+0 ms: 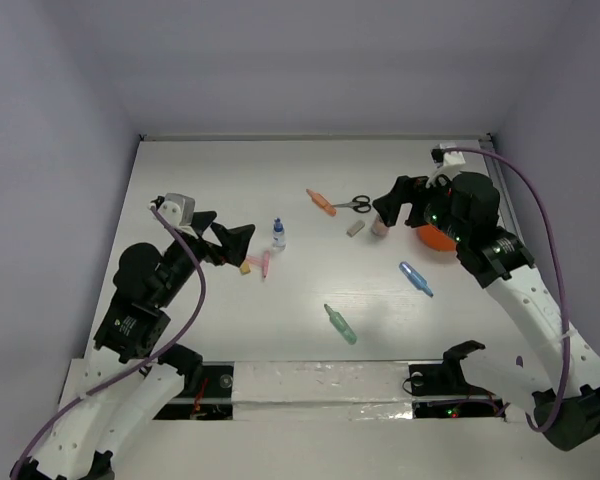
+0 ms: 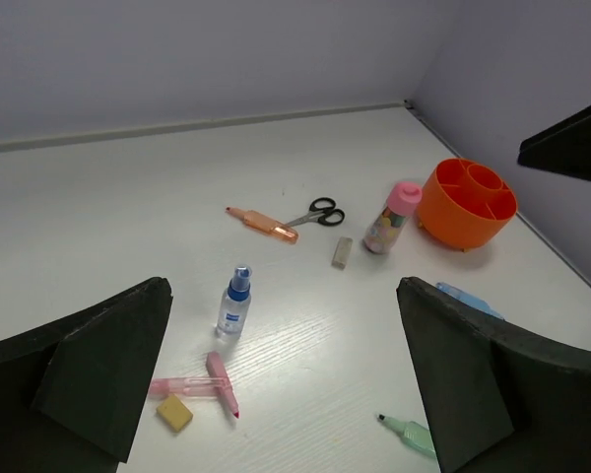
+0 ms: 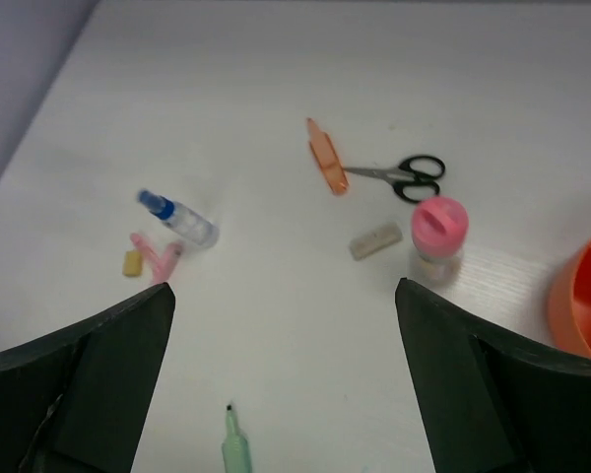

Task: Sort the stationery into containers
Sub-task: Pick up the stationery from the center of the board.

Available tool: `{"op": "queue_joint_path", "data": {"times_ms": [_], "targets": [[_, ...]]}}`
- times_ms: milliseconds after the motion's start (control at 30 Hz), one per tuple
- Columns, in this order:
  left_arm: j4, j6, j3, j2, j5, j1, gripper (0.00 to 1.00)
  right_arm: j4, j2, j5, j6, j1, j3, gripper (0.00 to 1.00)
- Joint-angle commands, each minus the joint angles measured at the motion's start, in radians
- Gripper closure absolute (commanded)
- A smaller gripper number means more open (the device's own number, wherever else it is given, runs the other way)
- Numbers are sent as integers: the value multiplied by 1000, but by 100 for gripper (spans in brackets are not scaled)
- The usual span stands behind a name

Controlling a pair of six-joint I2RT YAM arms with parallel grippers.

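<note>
Hovering with left tool (image 2: 284, 288) and right tool (image 3: 284, 294) both spread, I'd pinch the pink bottle (image 3: 438, 233) mid-body: light, rigid, probably slippery, easily toppled.

The orange bowl (image 1: 435, 239) is mostly hidden behind the right arm (image 1: 475, 210) — cropped by the right wrist view's edge.

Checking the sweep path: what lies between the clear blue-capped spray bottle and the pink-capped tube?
A small grey rectangular eraser, lying flat nearer the tube than the bottle; clearest in the left wrist view.
</note>
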Motion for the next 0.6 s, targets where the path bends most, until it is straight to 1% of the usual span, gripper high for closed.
{"op": "queue_joint_path", "data": {"times_ms": [0,100,133,233,467,567], "targets": [[51,15,-6,-25,37,14,1,-63,1,136,-24,-2,-14,0],[43,16,-5,-19,55,14,1,-56,18,145,-16,-2,-19,0],[42,16,-5,-16,61,14,1,-57,38,175,-16,-2,-14,0],[46,19,-6,-19,87,14,1,-63,84,193,-17,-2,2,0],[51,30,-12,-57,83,14,1,-94,251,292,-24,-2,68,0],[48,32,-12,-56,66,14,1,-89,325,302,-19,-2,88,0]]}}
